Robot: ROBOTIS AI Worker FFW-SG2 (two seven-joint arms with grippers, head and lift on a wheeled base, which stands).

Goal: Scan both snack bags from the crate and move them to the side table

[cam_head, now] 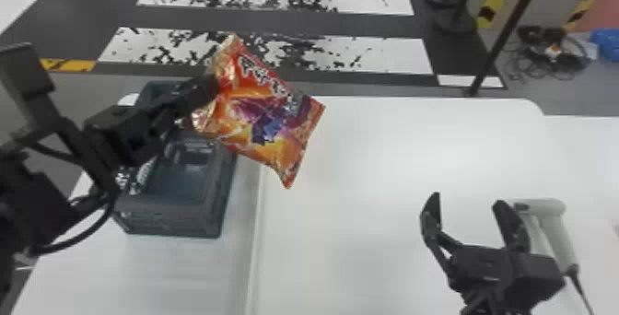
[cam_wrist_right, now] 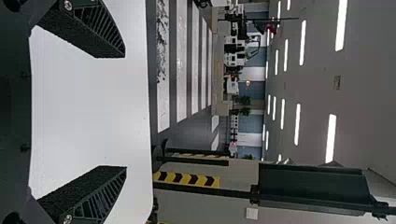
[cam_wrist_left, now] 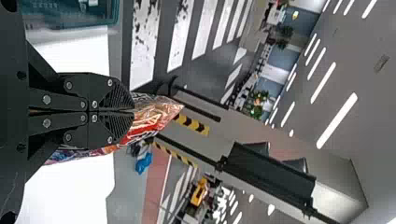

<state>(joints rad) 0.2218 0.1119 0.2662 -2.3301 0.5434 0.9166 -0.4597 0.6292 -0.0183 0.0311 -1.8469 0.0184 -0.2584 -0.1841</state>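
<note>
Head view has crate point(cam_head: 170, 219) and scanner point(cam_head: 557, 236); left wrist view, the left gripper point(cam_head: 209, 89), fingers pinched on the bag point(cam_head: 267, 116). Right gripper point(cam_head: 467, 198): fingers wide.

Crate point(cam_head: 170, 224) partly hidden behind left arm point(cam_head: 34, 210); pale gaps in its lattice walls also partly covered; well right of crate, scanner cable point(cam_head: 578, 286) cut off by bottom edge
</note>
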